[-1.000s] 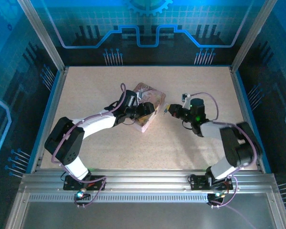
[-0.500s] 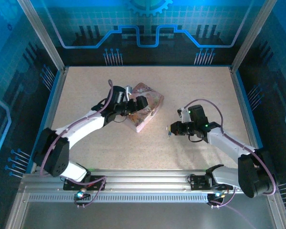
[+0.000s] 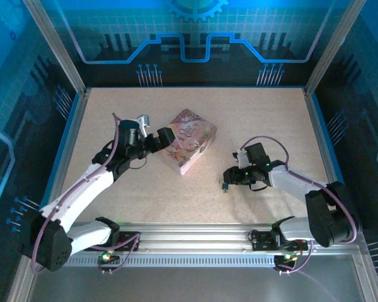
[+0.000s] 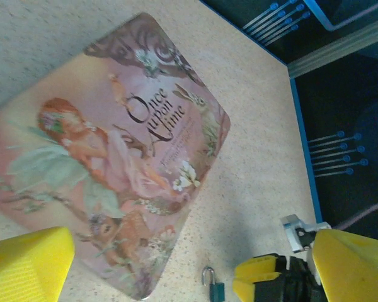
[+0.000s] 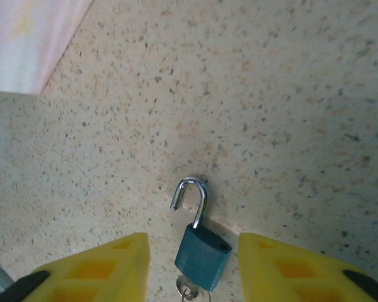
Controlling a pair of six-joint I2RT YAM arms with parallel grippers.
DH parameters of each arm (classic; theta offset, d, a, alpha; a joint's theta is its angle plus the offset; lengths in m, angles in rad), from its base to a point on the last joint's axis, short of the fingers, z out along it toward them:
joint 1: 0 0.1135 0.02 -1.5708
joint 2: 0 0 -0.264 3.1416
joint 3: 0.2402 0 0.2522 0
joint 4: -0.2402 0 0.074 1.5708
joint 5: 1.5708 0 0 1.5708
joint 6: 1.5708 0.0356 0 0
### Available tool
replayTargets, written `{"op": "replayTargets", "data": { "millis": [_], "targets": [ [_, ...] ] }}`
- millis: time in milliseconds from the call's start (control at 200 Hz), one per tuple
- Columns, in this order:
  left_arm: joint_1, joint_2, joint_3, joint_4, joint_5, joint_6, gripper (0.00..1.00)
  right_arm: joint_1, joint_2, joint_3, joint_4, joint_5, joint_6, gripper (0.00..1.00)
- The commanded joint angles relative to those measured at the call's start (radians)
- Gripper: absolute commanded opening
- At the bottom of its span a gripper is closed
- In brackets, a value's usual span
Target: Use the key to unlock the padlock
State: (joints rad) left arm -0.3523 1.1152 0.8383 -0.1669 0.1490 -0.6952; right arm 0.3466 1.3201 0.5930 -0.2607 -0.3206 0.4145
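Padlock (image 5: 202, 246): flat on the surface (image 3: 264, 113), in front of the right arm, apart from the pink tin (image 4: 107, 157).
Shackle (image 5: 192, 194): one leg clear of the body with the hook hanging free; judged unlocked.
Key (image 5: 188, 290): seated in the bottom of the padlock body, only the head visible at the lower edge of the right wrist view.
Right tool (image 3: 229, 179): partly open, gripping nothing, one of its yellow fingers (image 5: 107, 267) on either side of the padlock, with a gap to the body on both sides.
Left tool (image 3: 162, 139): spread open and empty, just beside the tin's left edge in the top view; contact with the tin not clear.
Direction from right tool: straight ahead, centred between the fingers.
Long axis: roughly in line with the right tool's reach, slightly tilted, key end toward the palm and shackle pointing away.
Nearer arm: right, by far; left tool well apart from the padlock, with the tin in between.
Coming move, as a judgement: little left beyond freeing the shackle fully or backing off; a straight closing pinch likely to catch the body across its width, not the key.
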Motion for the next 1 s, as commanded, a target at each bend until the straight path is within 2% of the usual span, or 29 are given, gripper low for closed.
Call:
{"op": "replayTargets", "data": {
  "millis": [0, 70, 190, 305, 460, 590, 715, 845, 995],
  "targets": [
    [0.036, -0.073, -0.022, -0.066, -0.059, 0.063, 0.99, -0.021, -0.091, 0.046, -0.047, 0.048, -0.042, 0.49],
    [0.062, -0.103, -0.035, -0.082, -0.109, 0.102, 0.99, -0.056, -0.157, 0.062, -0.074, 0.076, -0.08, 0.54],
    [0.118, -0.125, -0.065, -0.101, -0.25, 0.159, 0.99, -0.131, -0.263, 0.081, -0.095, 0.182, -0.162, 0.71],
    [0.166, -0.127, -0.11, -0.058, -0.366, 0.241, 0.99, -0.223, -0.343, 0.014, 0.025, 0.307, -0.207, 1.0],
    [0.176, -0.115, -0.232, 0.152, -0.492, 0.411, 0.99, -0.348, -0.351, -0.139, 0.342, 0.362, -0.253, 1.0],
    [0.178, -0.058, -0.355, 0.374, -0.592, 0.524, 0.99, -0.395, -0.236, -0.213, 0.614, 0.378, -0.269, 1.0],
    [0.19, 0.039, -0.388, 0.508, -0.56, 0.584, 0.99, -0.399, -0.11, -0.282, 0.904, 0.379, -0.281, 1.0],
    [0.195, 0.141, -0.386, 0.622, -0.491, 0.623, 0.99, -0.391, -0.025, -0.286, 1.051, 0.349, -0.306, 1.0],
    [0.199, 0.244, -0.417, 0.789, -0.465, 0.639, 0.99, -0.384, 0.079, -0.301, 1.175, 0.295, -0.336, 1.0]
  ]
}}
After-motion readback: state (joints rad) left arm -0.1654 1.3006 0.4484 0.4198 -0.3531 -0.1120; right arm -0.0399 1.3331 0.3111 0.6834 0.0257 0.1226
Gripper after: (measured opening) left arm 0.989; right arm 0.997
